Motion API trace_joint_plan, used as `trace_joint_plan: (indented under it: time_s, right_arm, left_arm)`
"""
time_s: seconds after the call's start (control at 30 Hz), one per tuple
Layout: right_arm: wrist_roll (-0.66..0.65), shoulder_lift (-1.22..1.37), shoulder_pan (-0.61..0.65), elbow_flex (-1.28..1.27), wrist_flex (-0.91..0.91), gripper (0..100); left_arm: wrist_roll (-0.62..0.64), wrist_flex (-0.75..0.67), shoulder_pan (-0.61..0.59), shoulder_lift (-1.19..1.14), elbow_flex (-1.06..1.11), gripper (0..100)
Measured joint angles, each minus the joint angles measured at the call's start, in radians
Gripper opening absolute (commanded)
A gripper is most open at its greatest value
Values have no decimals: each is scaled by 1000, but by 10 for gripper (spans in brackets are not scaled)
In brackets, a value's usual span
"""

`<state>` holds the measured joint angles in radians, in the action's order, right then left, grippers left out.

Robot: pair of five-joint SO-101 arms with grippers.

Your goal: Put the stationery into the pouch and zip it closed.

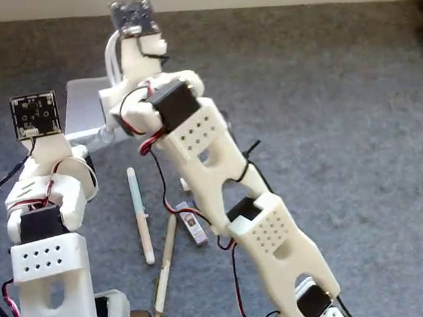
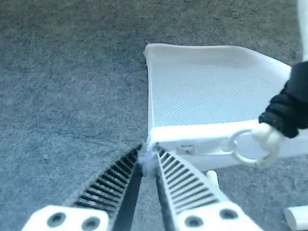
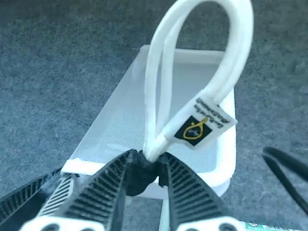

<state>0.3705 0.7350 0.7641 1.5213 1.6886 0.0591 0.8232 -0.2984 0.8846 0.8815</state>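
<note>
The white mesh pouch (image 2: 207, 91) is pinched at one corner by the clenched left gripper (image 2: 148, 162), and a tagged white cord loop (image 3: 156, 82) is clamped at its base by the right gripper (image 3: 143, 169)

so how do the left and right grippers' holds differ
The left gripper is shut on the pouch's corner; the right gripper is shut on the black end of the white cord loop. Flat mesh lies beyond the left gripper's tips; the loop stands free beyond the right gripper's. Both are shut.
</note>
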Motion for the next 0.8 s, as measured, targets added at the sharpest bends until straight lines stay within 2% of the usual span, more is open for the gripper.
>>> trace_joint_plan:
  time_s: [0.37,0.8]
  right_arm:
    - [-55,-49,-164,12,55,5]
    - [-123,-49,-244,12,57,5]
  left_arm:
    - [40,6,-23,8,-15,5]
    - [40,6,-64,9,-15,5]
